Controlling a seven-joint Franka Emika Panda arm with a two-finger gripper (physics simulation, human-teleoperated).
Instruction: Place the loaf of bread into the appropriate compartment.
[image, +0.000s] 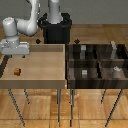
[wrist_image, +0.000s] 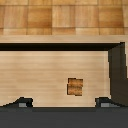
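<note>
The loaf of bread (image: 17, 72) is a tiny orange-brown block lying on the floor of the light-tan wooden tray (image: 45, 80), near the exterior view's left. My gripper (image: 23, 56) hangs above it and a little behind, apart from it. In the wrist view the loaf (wrist_image: 75, 87) shows between and beyond the two dark fingertips (wrist_image: 22, 102), which stand wide apart, so the gripper (wrist_image: 64, 103) is open and empty. The compartment (image: 80, 67) is the front-left cell of the dark divided box, with a small pale grey cube (image: 84, 73) in it.
The dark box (image: 70, 75) adjoins the tray on the exterior view's right. Its other cells hold taller grey pieces (image: 83, 49) (image: 114, 47) and a whitish piece (image: 116, 70). The robot's black base (image: 56, 30) stands behind the tray. Raised walls rim the tray.
</note>
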